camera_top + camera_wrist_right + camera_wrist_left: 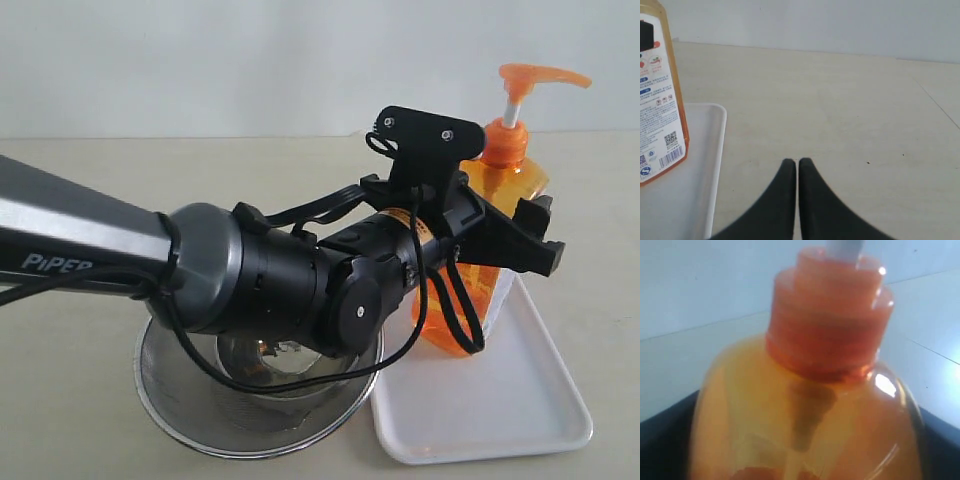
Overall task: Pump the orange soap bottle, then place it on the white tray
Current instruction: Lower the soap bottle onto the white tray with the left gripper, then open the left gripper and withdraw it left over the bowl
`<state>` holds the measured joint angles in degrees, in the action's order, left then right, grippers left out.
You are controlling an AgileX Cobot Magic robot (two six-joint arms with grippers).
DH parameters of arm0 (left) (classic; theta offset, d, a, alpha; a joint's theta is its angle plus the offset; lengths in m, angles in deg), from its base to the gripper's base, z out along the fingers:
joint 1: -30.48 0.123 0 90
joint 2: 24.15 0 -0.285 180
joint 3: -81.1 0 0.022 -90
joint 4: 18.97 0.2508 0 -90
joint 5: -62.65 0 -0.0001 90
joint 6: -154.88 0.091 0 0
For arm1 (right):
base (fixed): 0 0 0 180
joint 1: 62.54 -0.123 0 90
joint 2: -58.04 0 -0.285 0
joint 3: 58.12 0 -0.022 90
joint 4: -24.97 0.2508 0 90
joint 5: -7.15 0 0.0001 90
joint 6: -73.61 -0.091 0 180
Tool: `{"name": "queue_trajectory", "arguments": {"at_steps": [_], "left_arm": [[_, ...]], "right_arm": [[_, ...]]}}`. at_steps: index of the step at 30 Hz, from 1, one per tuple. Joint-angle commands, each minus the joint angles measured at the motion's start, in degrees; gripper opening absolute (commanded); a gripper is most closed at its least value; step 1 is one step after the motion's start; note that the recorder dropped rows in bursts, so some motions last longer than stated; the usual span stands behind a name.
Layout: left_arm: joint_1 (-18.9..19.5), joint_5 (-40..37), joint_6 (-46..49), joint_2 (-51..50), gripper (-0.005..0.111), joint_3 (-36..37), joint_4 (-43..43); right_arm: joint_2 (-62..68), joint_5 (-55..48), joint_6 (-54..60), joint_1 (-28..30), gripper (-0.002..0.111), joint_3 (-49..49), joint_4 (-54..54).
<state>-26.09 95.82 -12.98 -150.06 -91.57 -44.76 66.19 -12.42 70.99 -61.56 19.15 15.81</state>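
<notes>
The orange soap bottle (508, 178) stands upright on the far end of the white tray (500, 400), its pump head (540, 75) raised on the white stem. My left gripper (545, 232) reaches in from the left and straddles the bottle's upper body, one black finger on each side. In the left wrist view the bottle (805, 405) fills the frame, with dark fingers (660, 445) at both edges; whether they press on it is unclear. My right gripper (797, 162) is shut and empty over bare table, beside the tray (695, 175) and the bottle's label (660, 100).
A round steel mesh strainer (200, 410) sits at the front, left of the tray, with a small shiny steel bowl (262, 365) inside it, partly hidden under my left arm. Beige table (850, 110) stretches to the right of the tray.
</notes>
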Motion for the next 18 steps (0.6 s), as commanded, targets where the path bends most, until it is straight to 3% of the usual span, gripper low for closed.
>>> {"name": "queue_trajectory", "arguments": {"at_steps": [1, 13, 18], "left_arm": [[-0.12, -1.31, -0.11, 1.47, 0.079, -0.38, -0.09], [-0.12, -13.01, 0.05, 6.74, 0.079, -0.38, -0.09], [0.60, -22.58, 0.23, 10.23, 0.079, -0.38, -0.35]], "right_arm": [[-0.37, 0.46, 0.00, 0.19, 0.000, -0.05, -0.40], [-0.37, 0.46, 0.00, 0.19, 0.000, -0.05, -0.40], [-0.37, 0.46, 0.00, 0.19, 0.000, -0.05, -0.40]]}}
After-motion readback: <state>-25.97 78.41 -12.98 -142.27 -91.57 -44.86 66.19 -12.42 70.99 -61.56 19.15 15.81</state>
